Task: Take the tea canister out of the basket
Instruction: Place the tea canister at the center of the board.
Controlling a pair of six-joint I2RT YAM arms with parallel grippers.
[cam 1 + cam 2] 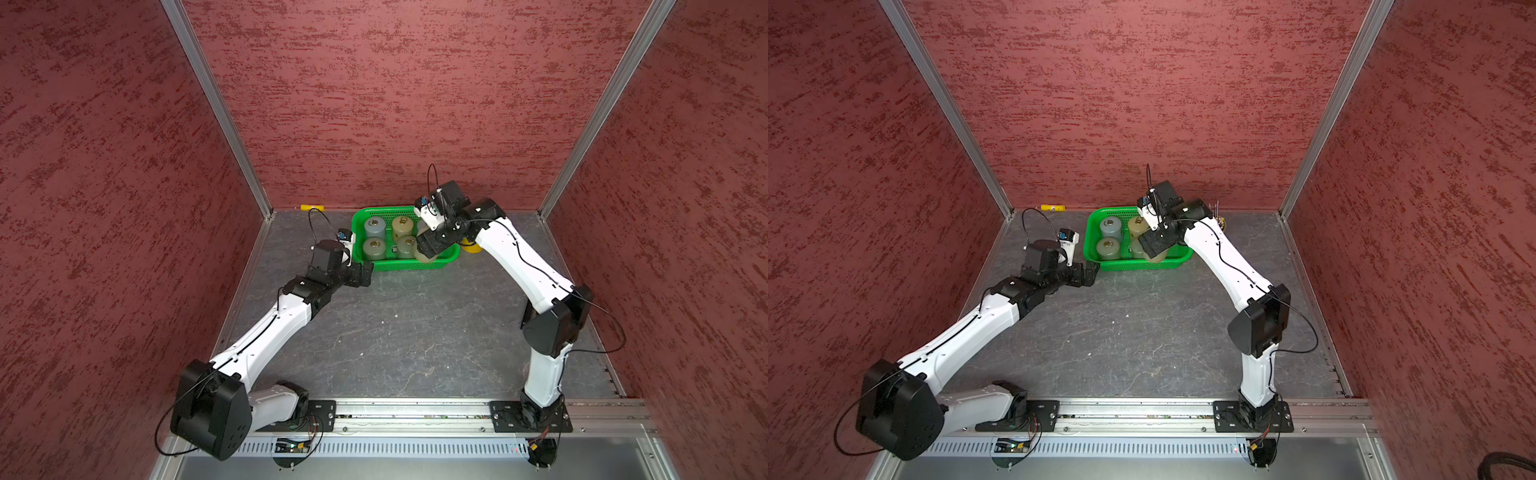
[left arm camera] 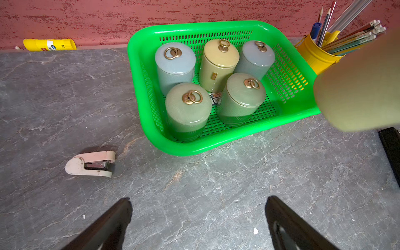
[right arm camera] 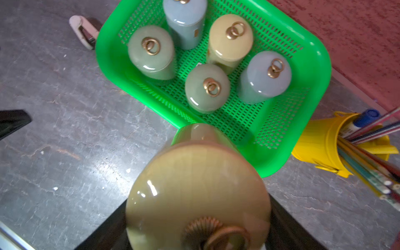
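The right gripper (image 3: 198,218) is clamped on a tan tea canister (image 3: 198,186), one black finger on each side of its upper part just below the lid; the brass ring knob on the lid sits closest to the wrist camera and the body points away from it. The canister is held up over the near right corner of the bright green basket (image 3: 320,65); in the right wrist view its far end overlaps the basket's rim, and in both top views it shows under the gripper (image 1: 434,245) at the basket's near right edge; whether its base has fully cleared the rim cannot be told. In the left wrist view it is a blurred tan shape (image 2: 357,86) covering that corner.

Five more canisters stand upright on the basket's mesh floor: two blue-grey (image 2: 175,65) (image 2: 256,58) and one tan (image 2: 218,65) along the far side, two green (image 2: 188,108) (image 2: 242,97) nearer. A small label lies on the floor between them.

A yellow pen bucket (image 3: 318,147) full of pencils stands just beside the basket's right side.

The left gripper (image 2: 198,216) has its fingers spread wide and holds nothing; it hovers above the grey stone-patterned table (image 2: 216,190) near the basket's near left corner. A pink stapler (image 2: 91,164) lies on the table left of the basket; a yellow glue stick (image 2: 49,44) lies against the back wall.
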